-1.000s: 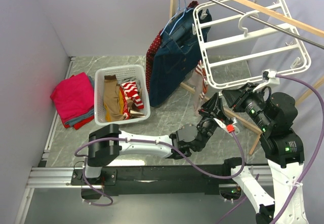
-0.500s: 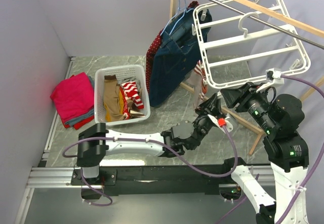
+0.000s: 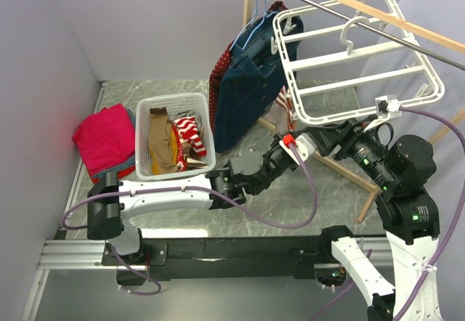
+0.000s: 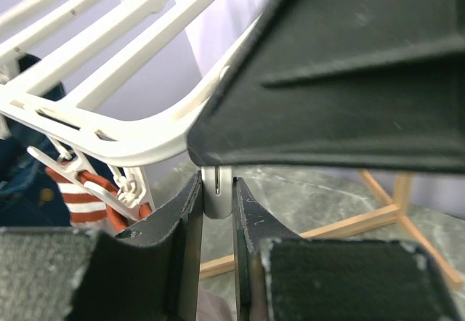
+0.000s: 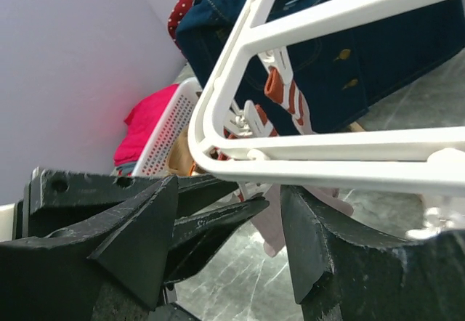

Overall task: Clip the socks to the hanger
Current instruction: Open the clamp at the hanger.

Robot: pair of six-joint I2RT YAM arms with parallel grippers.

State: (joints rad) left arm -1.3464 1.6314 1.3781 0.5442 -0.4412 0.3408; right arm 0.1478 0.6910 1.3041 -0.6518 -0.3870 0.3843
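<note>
- Left wrist: my left end effector (image 4: 216, 205) is nearly closed, its two fingers pinching a small white clip (image 4: 216, 189). The clip hangs just under the curved corner rim of the hanger (image 4: 123, 133). To the left, a red-and-white striped sock (image 4: 87, 194) hangs below the same rim, beside another clip. The grey counter (image 4: 305, 194) lies beneath.
- Right wrist: my right end effector (image 5: 229, 212) stands well open and grips nothing. The hanger's rounded corner crosses just above the gap between its fingers; I cannot tell whether it touches either one. A pale sock (image 5: 270, 226) dangles in that gap. The striped sock hangs higher, in front of a navy garment (image 5: 378, 67). A white basket (image 5: 171, 128) and a pink cloth (image 5: 149, 121) sit further back on the left.
- Top external: the hanger hangs tilted from a metal rod (image 3: 436, 54) at the far right. My left arm stretches from the near left across the counter. Both end effectors sit just under the hanger's near-left corner, close beside each other. The basket holds more fabric in brown and in red-and-white stripes, and the pink cloth lies folded to its left.
</note>
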